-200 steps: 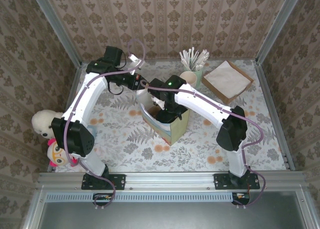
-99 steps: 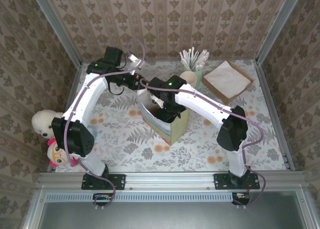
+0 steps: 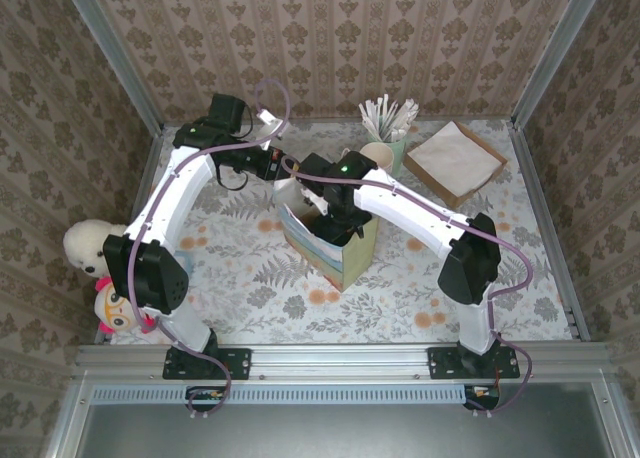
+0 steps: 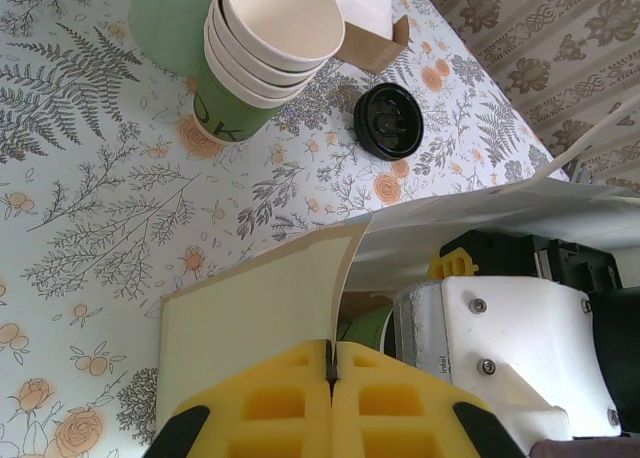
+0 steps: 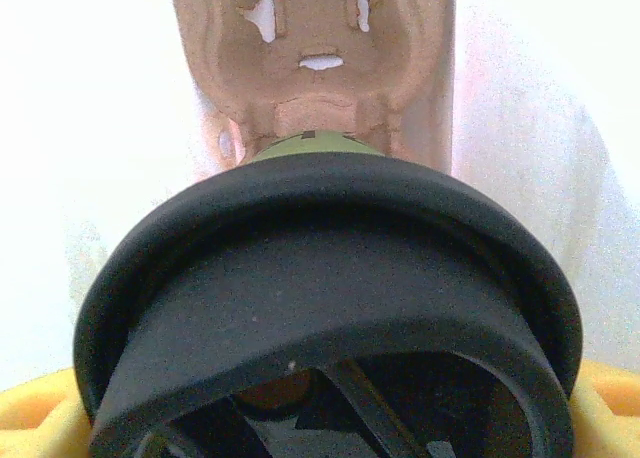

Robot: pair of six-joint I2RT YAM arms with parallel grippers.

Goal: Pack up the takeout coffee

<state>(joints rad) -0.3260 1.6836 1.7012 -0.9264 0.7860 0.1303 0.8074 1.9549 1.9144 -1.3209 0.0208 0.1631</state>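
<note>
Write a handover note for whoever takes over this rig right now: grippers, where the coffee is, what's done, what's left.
Grippers: the left gripper is shut on the paper bag flap, keeping its mouth open. The right gripper is closed on the takeout coffee, down inside the bag.
Coffee: over the pulp cup carrier at the bag's bottom; seated or not, cannot tell.
Done: lid on, cup in the bag.
Left: seat it, release, withdraw both arms.

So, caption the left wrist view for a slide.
Left gripper pinches the paper bag edge; stacked cups and loose black lid beyond.
</note>
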